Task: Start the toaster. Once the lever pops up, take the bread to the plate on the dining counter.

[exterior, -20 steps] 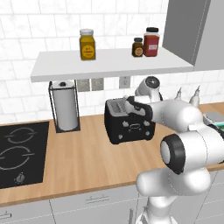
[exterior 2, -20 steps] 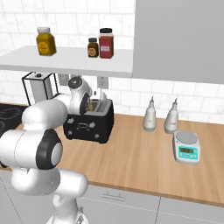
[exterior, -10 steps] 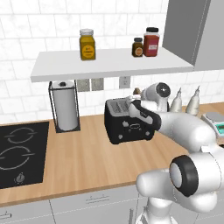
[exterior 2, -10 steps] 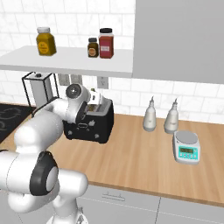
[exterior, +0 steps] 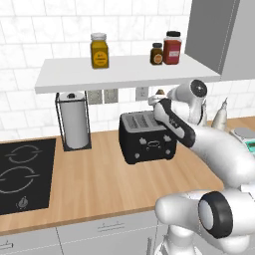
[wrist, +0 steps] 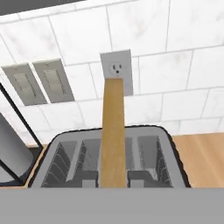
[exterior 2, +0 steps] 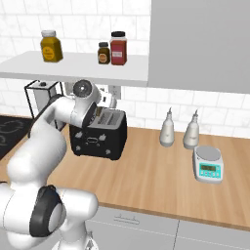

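A wood counter (exterior: 99, 184) runs under white wall tile, with a black cooktop (exterior: 22, 174) at the left and a shelf (exterior: 124, 72) of jars above. The toaster (exterior: 147, 137) sits near the wall, slots up, and the bread (wrist: 113, 131) stands upright on edge over its middle, long axis vertical. The gripper (exterior: 158, 103) above appears clenched on the slice; no writing is legible

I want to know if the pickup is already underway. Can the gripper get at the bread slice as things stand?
Probably yes. In the hand view the bread stands on edge straight ahead of the gripper, above the toaster slots with nothing between them. It looks already held, though the fingertips are hidden.
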